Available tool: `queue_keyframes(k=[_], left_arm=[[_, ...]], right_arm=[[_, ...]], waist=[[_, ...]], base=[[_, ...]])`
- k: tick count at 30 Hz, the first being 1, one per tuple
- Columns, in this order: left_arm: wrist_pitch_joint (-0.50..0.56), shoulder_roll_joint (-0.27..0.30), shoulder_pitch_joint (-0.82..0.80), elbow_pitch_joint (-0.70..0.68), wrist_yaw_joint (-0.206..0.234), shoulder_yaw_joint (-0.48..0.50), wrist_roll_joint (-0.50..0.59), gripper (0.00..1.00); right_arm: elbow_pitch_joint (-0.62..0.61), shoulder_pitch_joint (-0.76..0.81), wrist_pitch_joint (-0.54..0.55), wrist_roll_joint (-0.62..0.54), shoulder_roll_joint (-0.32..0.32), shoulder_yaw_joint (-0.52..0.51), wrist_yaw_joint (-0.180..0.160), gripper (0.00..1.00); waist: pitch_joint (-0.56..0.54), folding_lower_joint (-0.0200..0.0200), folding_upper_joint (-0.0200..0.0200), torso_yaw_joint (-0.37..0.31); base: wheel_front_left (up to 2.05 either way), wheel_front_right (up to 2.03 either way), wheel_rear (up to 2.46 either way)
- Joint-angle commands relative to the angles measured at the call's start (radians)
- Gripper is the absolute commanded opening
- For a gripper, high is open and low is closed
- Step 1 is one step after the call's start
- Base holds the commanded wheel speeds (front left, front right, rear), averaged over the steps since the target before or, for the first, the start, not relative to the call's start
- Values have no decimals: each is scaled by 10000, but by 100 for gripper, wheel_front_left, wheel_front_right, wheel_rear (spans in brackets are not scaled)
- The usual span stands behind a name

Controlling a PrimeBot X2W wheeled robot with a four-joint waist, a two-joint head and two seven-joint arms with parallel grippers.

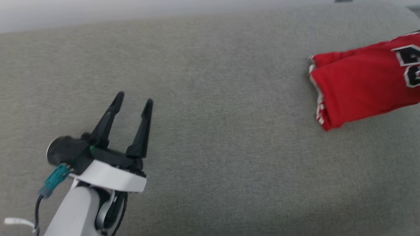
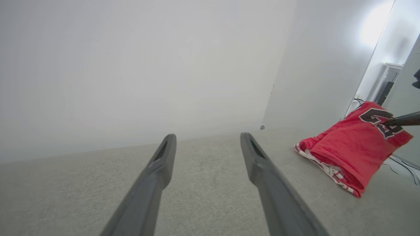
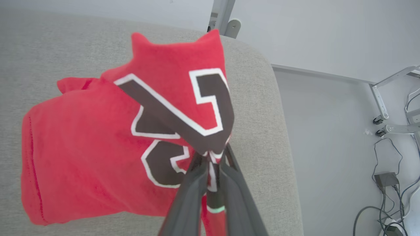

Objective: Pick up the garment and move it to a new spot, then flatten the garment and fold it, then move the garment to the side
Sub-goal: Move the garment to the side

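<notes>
In the head view the garment [image 1: 357, 85] lies at the far right of the grey cushion [image 1: 210, 157], cut by the picture's right edge. It is a red folded bundle with red-and-white striped trim along its left end and black figures outlined in white on its right part. My left arm comes in from the near left corner, with the pale forearm below and the dark wrist above it. My left gripper [image 1: 135, 98] points away from me over bare cushion, well apart from the garment. Its two fingers are spread and nothing is between them. In the left wrist view the same two fingers stand wide apart above the grey cloth and hold nothing. The garment is to the right, with its striped trim on the near lower side. Its top right part is raised, and there a thin dark finger [image 2: 405, 120] from the picture's right edge meets the black figures. In the right wrist view my right gripper [image 3: 210, 160] is pressed together on the garment, pinching a fold of red cloth at the black figure. The cloth rises to the pinch, while the rest lies on the cushion near its edge. Beside the cushion are the pale floor [image 3: 321, 137] and some cables [image 3: 393, 183].
</notes>
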Motion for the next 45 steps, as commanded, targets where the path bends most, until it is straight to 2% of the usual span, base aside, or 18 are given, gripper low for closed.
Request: queue_keyframes(k=[1, 8, 15, 19, 25, 27, 29, 31, 32, 33, 40, 45], left_arm=[[-48, 87, -274, 37, -7, -156, 35, 100], [-48, 188, -1249, 31, -7, -1120, -110, 100], [-49, 260, -1911, 4, -7, -1849, -195, 100], [-49, 334, -2324, 27, -7, -2369, -236, 100], [-49, 336, -2673, 110, -7, -2772, -332, 100], [-49, 326, -2768, 119, -7, -2860, -355, 100], [-49, 329, -2822, 148, -7, -2933, -385, 100], [-49, 323, -2830, 171, -7, -2961, -421, 100], [-49, 329, -2816, 175, -7, -2933, -431, 100], [-49, 323, -2788, 170, -7, -2902, -442, 100], [-49, 397, -2490, 104, -7, -2691, -402, 100], [-49, 418, -2178, 45, -7, -2459, -426, 100]], right_arm=[[163, -218, -160, -237, 2, -127, -25, 0], [1138, -888, -830, -1403, -317, -711, -25, 0], [2075, -1484, -1583, -2546, -553, -1369, -25, 0], [2884, -1873, -2085, -3596, -386, -2113, -25, 0], [3671, -2062, -2513, -4411, 181, -2894, -25, 2], [3909, -2098, -2663, -4602, 305, -3164, -25, 26], [4133, -2129, -2736, -4880, 436, -3390, -25, 29], [4281, -2175, -2848, -5086, 457, -3636, -25, 49], [4352, -2194, -2887, -5189, 466, -3761, -25, 87], [4419, -2207, -2931, -5307, 481, -3875, -25, 100], [4543, -2383, -3286, -6088, 616, -4746, -25, 100], [4527, -2350, -3587, -6356, 964, -5122, -25, 100]], waist=[[286, 0, 0, -270], [811, 0, 0, -510], [1210, 0, 0, -463], [1524, 0, 0, -364], [1825, 0, 0, -183], [1901, 0, 0, -99], [1942, 0, 0, -11], [1962, 0, 0, 57], [1964, 0, 0, 75], [1964, 0, 0, 88], [1808, 0, 0, 14], [1510, 0, 0, -59]], base=[[0, 0, 0], [0, 0, 0], [0, 0, 0], [0, 0, 0], [0, 0, 0], [0, 0, 0], [0, 0, 0], [0, 0, 0], [0, 0, 0], [0, 0, 0], [0, 0, 0], [0, 0, 0]])
